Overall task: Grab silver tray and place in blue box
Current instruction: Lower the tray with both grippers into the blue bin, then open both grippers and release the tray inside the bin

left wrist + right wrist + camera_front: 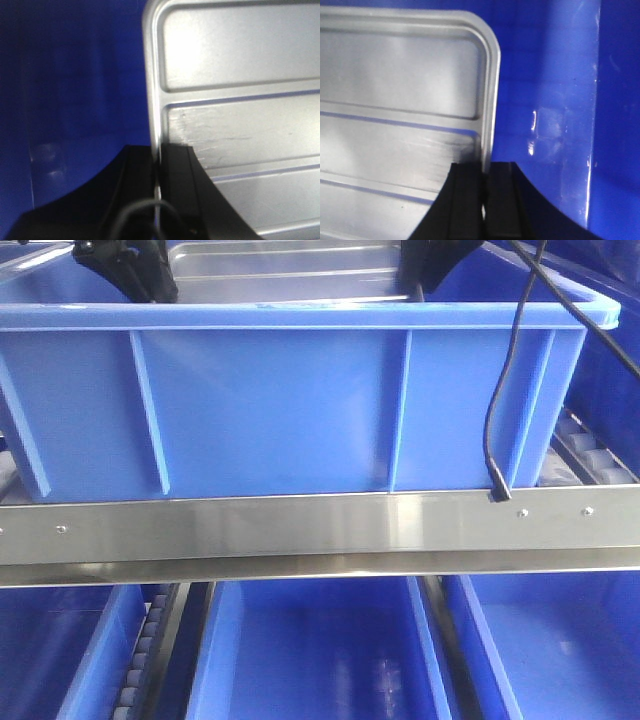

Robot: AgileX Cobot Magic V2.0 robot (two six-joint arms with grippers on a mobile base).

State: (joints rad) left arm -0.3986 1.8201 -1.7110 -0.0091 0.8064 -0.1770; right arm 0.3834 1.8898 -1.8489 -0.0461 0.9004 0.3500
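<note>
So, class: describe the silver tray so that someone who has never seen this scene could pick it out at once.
Find the big blue box standing on the steel rail, above other blue bins. Over its open top, the silver tray sits between two black grippers, left gripper and right gripper, each clamping a side rim. It is the only grey metal piece with rounded corners and long ridges.

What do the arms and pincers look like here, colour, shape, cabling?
Both are black. The left pincer has two flat, matte black fingers flaring wider toward the base, with a thin dark cable looping across it. The right pincer has matching flat black fingers. A black cable hangs in the front view. No markings visible.
</note>
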